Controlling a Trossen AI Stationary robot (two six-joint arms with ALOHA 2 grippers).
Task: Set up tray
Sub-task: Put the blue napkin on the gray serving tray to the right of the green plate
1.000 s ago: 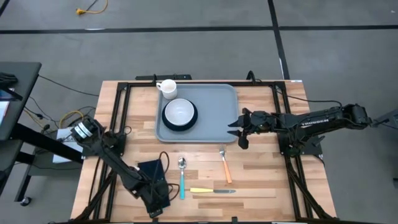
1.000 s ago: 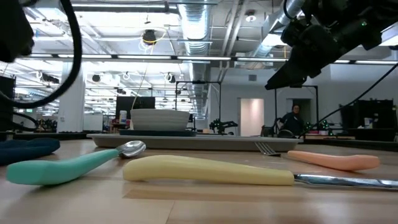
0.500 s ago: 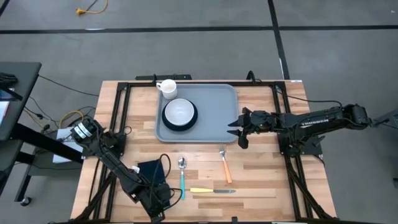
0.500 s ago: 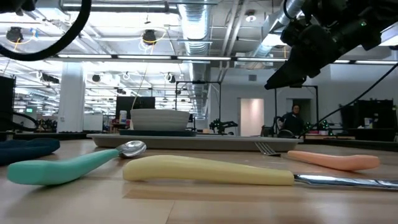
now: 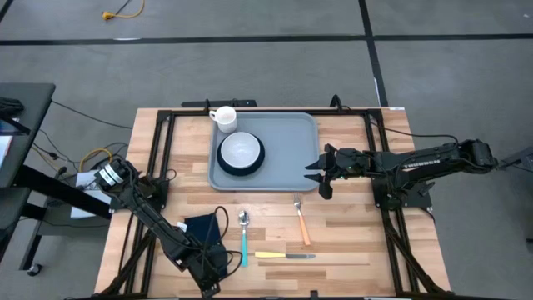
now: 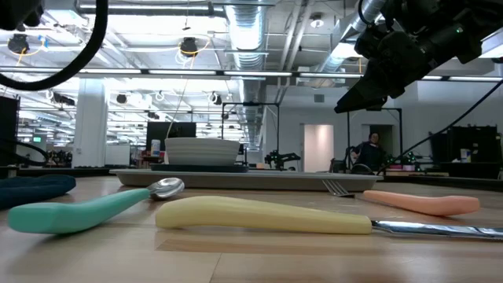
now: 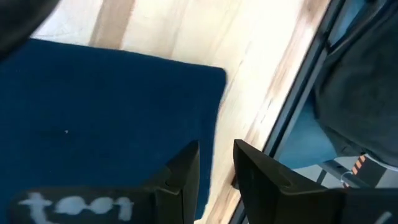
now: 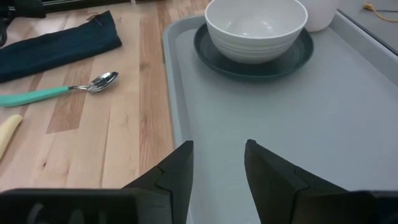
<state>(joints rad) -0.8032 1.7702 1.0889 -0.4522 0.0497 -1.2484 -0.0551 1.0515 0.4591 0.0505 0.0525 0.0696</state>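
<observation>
The light grey-blue tray [image 5: 279, 158] lies flat on the far middle of the table. It carries a white bowl [image 5: 241, 151] on a dark round plate [image 8: 214, 57], with a white mug [image 5: 223, 117] at its far left corner. My right gripper [image 5: 315, 177] hangs open above the tray's near right corner [image 8: 217, 149]. My left gripper [image 5: 212, 265] is low over the near edge of the dark navy napkin [image 7: 106, 118], slightly open [image 7: 216, 149]. One finger stands over the cloth and the other over bare wood. My left gripper comes at the napkin's edge [image 7: 208, 124] from above, with that edge running between the two fingers. I cannot tell whether either finger touches the cloth.
Near the table's front lie a teal-handled spoon [image 5: 243, 237], an orange-handled fork [image 5: 301, 222] and a yellow-handled knife [image 5: 283, 255]. Bare wood shows right of the fork. Black frame rails [image 5: 391, 225] run along the table's sides. A person [image 6: 369, 151] stands far off in the room.
The left arm has shifted a little at the napkin; in the low view its dark body has moved up in the upper left corner. The right arm and all the dishes have kept still.
</observation>
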